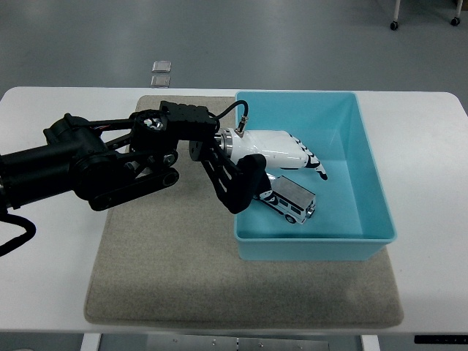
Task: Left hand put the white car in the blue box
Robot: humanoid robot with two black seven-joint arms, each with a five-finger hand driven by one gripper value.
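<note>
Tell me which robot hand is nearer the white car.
Left. The left robot hand hangs just above the white car, which lies in the blue box, fingers spread and holding nothing. The right robot hand is out of view.

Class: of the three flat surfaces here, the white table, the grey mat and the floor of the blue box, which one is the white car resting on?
The floor of the blue box. The white car lies inside its walls, below the open left hand; mat and table lie outside.
</note>
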